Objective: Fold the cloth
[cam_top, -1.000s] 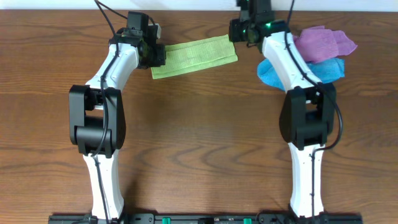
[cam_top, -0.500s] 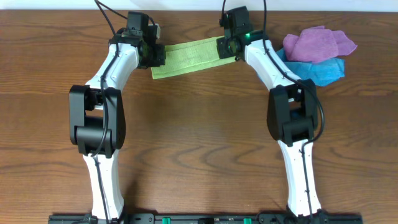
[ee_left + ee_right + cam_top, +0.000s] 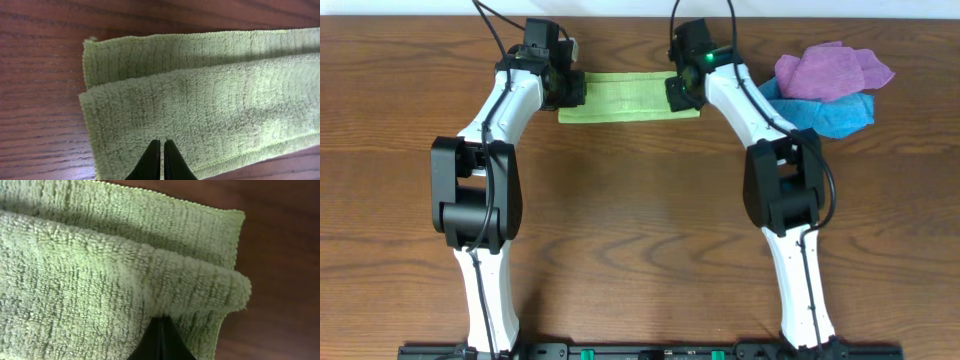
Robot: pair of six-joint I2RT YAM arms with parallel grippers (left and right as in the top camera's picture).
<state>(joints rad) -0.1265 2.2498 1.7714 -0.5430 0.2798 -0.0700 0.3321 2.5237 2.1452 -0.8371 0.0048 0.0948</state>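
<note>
The cloth (image 3: 625, 97) is lime green and lies as a long, narrow folded strip at the far middle of the table, level from left to right. My left gripper (image 3: 568, 88) is shut, its tips just above the strip's left end (image 3: 161, 144), where the cloth (image 3: 200, 100) lies flat in two layers. My right gripper (image 3: 682, 90) is at the strip's right end. Its jaws are shut, pressing on top of the cloth (image 3: 120, 275), which puckers at the fingertips (image 3: 161, 319).
A purple cloth (image 3: 830, 68) lies crumpled on a bright blue cloth (image 3: 840, 112) at the far right, just beyond my right arm. Bare wooden table (image 3: 640, 220) spreads in front of the strip. The table's far edge runs close behind the cloth.
My right gripper moved left and toward the near side, onto the strip's right end. The strip swung from a slant to level. My left gripper stayed put.
</note>
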